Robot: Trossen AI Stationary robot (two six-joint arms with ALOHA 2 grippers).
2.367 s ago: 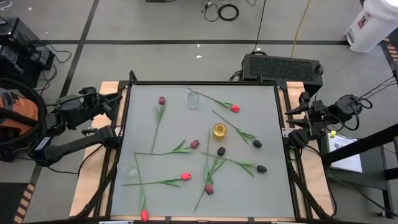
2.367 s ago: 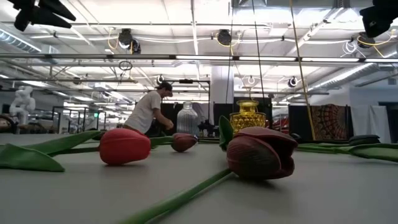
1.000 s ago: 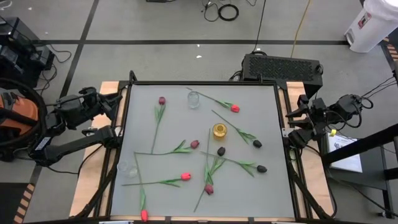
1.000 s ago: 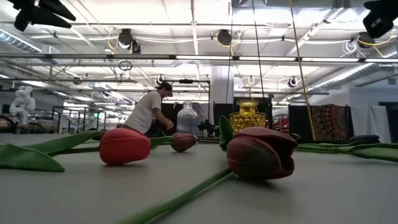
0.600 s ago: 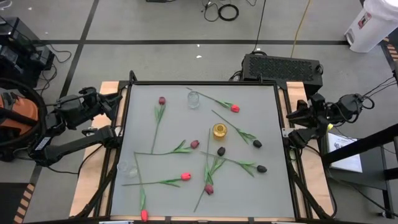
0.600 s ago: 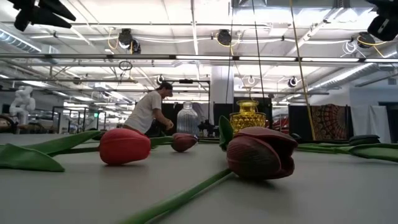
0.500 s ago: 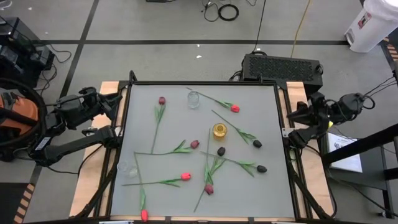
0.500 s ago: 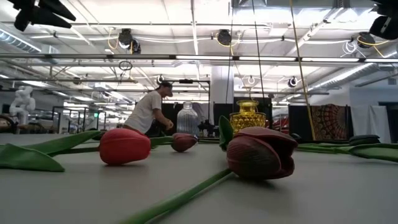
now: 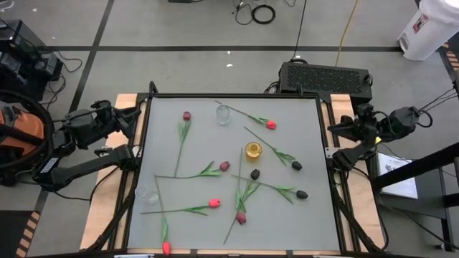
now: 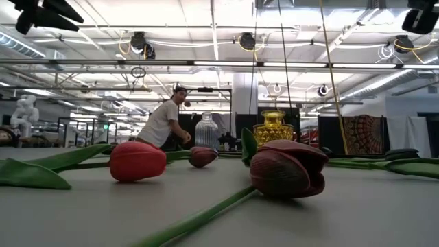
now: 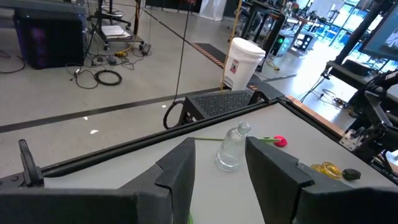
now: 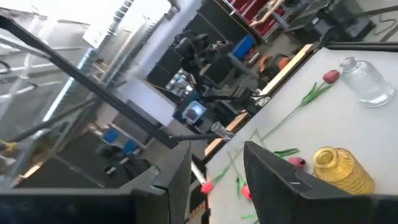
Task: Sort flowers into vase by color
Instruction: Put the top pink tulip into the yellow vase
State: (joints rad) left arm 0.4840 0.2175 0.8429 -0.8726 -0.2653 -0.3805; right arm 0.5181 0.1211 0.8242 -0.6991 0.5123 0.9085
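Several tulips lie flat and scattered on the white table (image 9: 308, 222). Their heads are red-pink (image 9: 270, 124), maroon (image 9: 224, 165) or black (image 9: 302, 193). A clear glass vase (image 9: 224, 114) stands near the far edge and an amber vase (image 9: 252, 150) near the middle. Another clear vase (image 9: 147, 194) stands by the left edge. My left gripper (image 9: 130, 118) hovers open at the table's left edge; between its fingers I look at the clear vase (image 11: 231, 146). My right gripper (image 9: 336, 130) hovers open at the right edge, with the amber vase (image 12: 342, 169) beyond its fingers.
A black frame (image 9: 233, 95) rims the table. A dark perforated box (image 9: 326, 75) sits just beyond the far right corner. In the low view a red tulip head (image 10: 137, 161) and a maroon one (image 10: 288, 168) lie close. A person (image 10: 161, 123) stands in the room behind.
My right gripper has risen a little beside the table's right edge and rolled about the line it points along. Its fingers stay as far apart as before. The flowers and vases have not moved.
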